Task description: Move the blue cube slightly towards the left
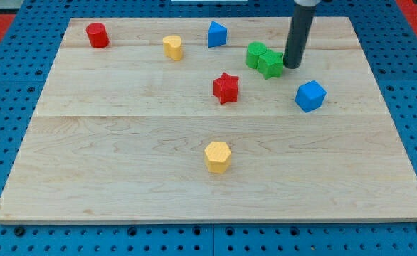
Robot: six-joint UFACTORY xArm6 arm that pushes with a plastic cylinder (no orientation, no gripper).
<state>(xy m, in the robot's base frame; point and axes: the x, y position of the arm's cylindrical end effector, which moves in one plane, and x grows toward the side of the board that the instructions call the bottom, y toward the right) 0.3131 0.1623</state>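
The blue cube point(310, 96) sits on the wooden board point(123, 142) at the view's right, a little above the middle. My tip point(292, 66) is down on the board just above and slightly left of the blue cube, with a small gap between them. The tip stands right next to the right side of two green blocks point(265, 59) that touch each other.
A red star block point(225, 87) lies left of the blue cube. A second blue block point(216, 34), a yellow heart-shaped block and a red cylinder point(97, 35) stand along the top. A yellow hexagonal block point(217, 156) sits lower centre.
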